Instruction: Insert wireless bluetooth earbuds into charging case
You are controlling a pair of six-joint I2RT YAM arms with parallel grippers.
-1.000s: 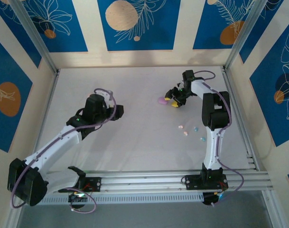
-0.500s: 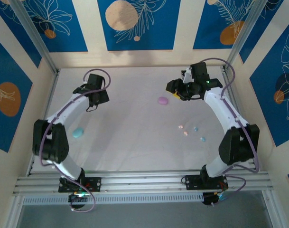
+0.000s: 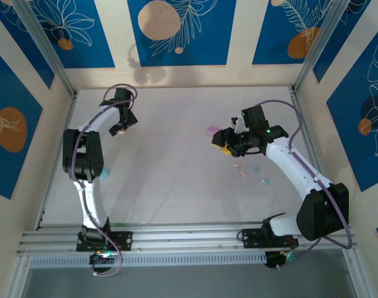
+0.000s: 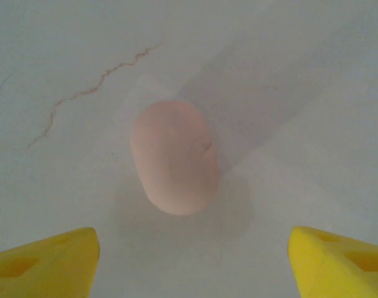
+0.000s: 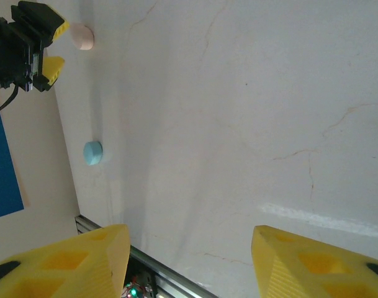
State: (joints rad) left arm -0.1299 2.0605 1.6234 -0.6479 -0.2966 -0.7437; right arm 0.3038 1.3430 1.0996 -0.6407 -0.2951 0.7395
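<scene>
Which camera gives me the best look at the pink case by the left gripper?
Left wrist view: the pink case lies large and centred, just ahead of the open left gripper. The right wrist view shows it small and far off beside that gripper. In the top external view it is too small to make out.

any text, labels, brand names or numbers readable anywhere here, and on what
None can be read. The pink case looks plain up close; the blue case and purple case are too small to show any marking; the wall panels carry only leaf and circle patterns.
</scene>
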